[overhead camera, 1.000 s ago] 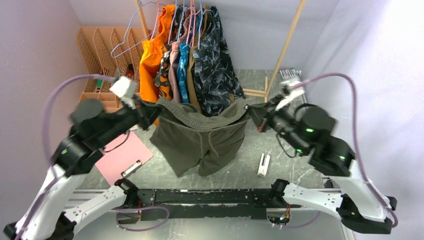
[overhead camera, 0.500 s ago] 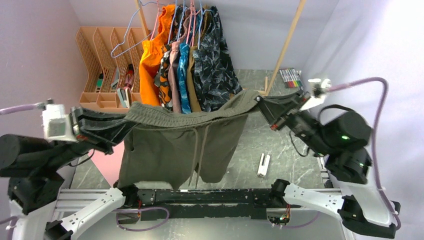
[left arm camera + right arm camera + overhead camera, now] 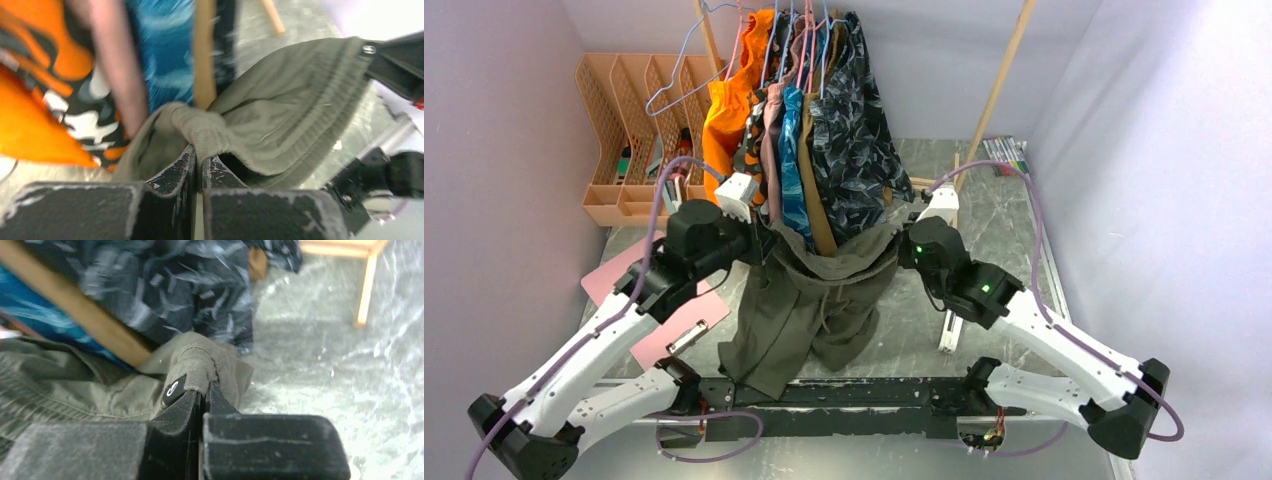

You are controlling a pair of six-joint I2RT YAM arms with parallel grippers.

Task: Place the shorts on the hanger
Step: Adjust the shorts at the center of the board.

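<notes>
We see the hung garments (image 3: 824,120) hanging right against the shorts (image 3: 809,300) from behind, closing that way, while the shorts fill the gap between the left gripper (image 3: 198,159) and the right gripper (image 3: 203,390), both pinched on the waistband. At left, the light-blue hanger (image 3: 668,70) and the orange file trays (image 3: 624,110) crowd the far corner. We find open room at right over the table (image 3: 994,235) beyond the slanted wooden post (image 3: 996,95), broken only by markers (image 3: 1004,155) at the far edge and a small white object (image 3: 951,330) lying nearer.
</notes>
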